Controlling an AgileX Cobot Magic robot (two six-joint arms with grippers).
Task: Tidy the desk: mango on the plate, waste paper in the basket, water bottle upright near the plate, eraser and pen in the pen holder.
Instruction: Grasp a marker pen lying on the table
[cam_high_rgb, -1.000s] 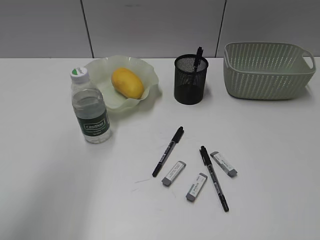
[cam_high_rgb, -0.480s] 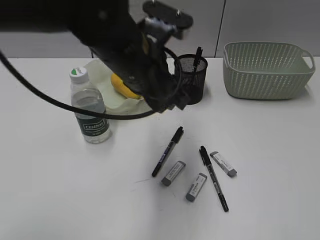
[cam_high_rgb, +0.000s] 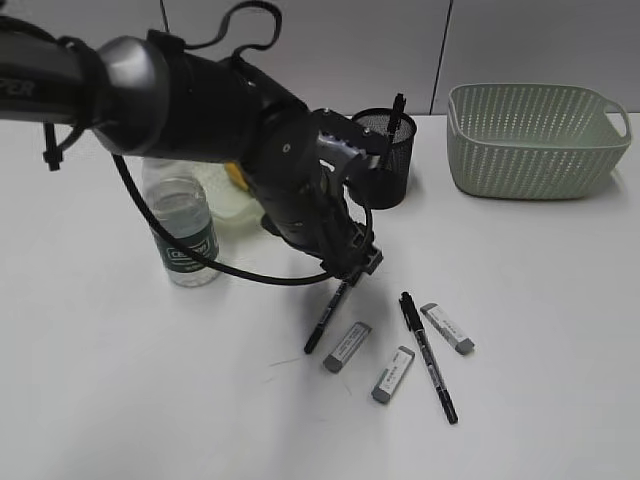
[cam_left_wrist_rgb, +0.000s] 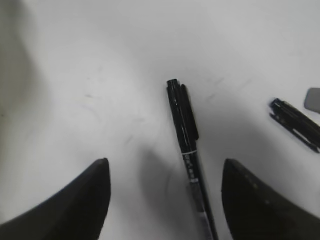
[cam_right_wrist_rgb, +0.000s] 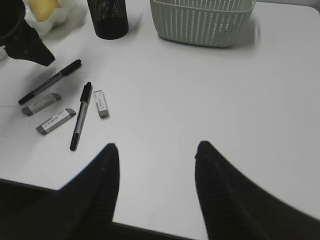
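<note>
A black pen lies on the white counter between the wide-spread jaws of the left gripper, untouched. The arm hides the mango and most of the plate; the bottle label reads partly "Cestbon". Erasers and a second pen lie nearby. The right gripper hangs open, empty.
</note>
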